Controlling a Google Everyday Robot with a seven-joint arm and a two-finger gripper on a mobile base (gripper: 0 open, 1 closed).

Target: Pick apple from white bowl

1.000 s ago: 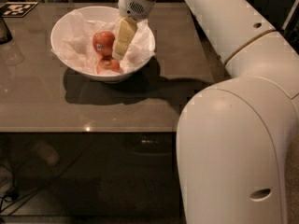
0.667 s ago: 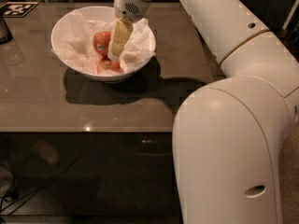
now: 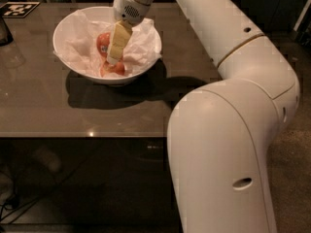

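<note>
The white bowl (image 3: 68,28) sits at the back left of the dark table, lined with crumpled white paper. The red apple (image 3: 103,43) with a small pale sticker lies inside it, left of the gripper. My gripper (image 3: 113,58) reaches down toward the bowl from the white arm, its cream finger (image 3: 119,40) above the apples, hiding the red apple's right side. A smaller orange-red apple (image 3: 112,69) lies below the fingertip at the bowl's near side, partly hidden.
The dark glossy table (image 3: 73,110) ends at a front edge below the bowl. A dark object (image 3: 5,30) stands at the far left edge. A black-and-white marker tag (image 3: 19,8) lies at the back left corner. My large white arm (image 3: 228,130) fills the right side.
The gripper has shifted a little left and lower over the bowl, above the red apple. The bowl and fruit have not moved.
</note>
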